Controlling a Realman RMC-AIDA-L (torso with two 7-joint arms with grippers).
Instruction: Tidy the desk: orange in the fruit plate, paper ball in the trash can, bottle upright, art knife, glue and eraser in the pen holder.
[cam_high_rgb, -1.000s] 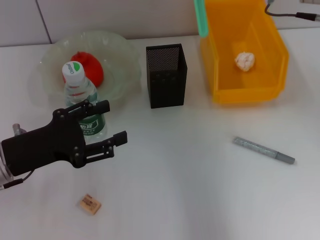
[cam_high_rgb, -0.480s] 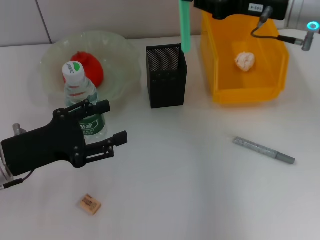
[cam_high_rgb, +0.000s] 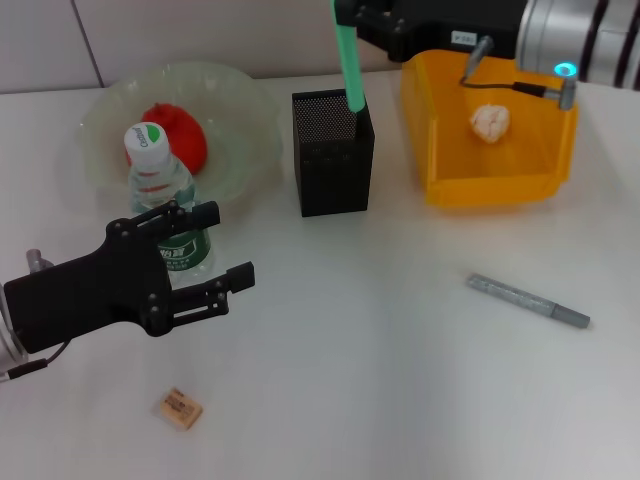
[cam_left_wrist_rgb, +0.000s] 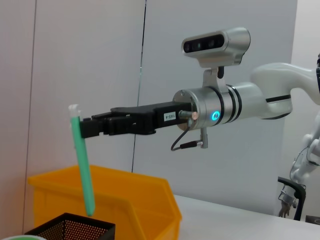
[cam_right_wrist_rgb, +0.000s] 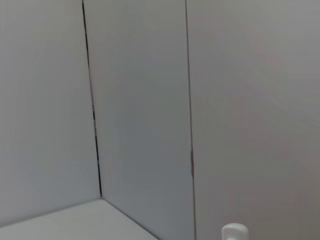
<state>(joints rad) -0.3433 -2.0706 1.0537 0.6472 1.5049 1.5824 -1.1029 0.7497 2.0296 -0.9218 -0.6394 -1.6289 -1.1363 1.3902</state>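
The right gripper (cam_high_rgb: 345, 22), at the top centre of the head view, is closed on a green stick (cam_high_rgb: 347, 55); from its shape this is probably the art knife or the glue, which one cannot be told. The stick hangs nearly upright, its long axis close to vertical, with its lower end at the rim of the black mesh pen holder (cam_high_rgb: 333, 152). The left wrist view shows the same: the green tip sits just above the holder opening. The coming move depends on this alignment: the holder lies directly below the stick, so a straight descent and release should seat it.

Near to far in the head view:
- The eraser (cam_high_rgb: 179, 409) lies at the lower left.
- The left gripper (cam_high_rgb: 222, 247) hovers above it, open and empty, and is the nearer arm for the eraser.
- A grey pen-like tool (cam_high_rgb: 527, 301) lies flat at the right, long axis slanting down to the right.
- The bottle (cam_high_rgb: 165, 204) stands upright.
- The orange (cam_high_rgb: 178, 133) rests in the fruit plate (cam_high_rgb: 238, 100).
- The paper ball (cam_high_rgb: 489, 121) lies in the yellow bin (cam_high_rgb: 555, 148).
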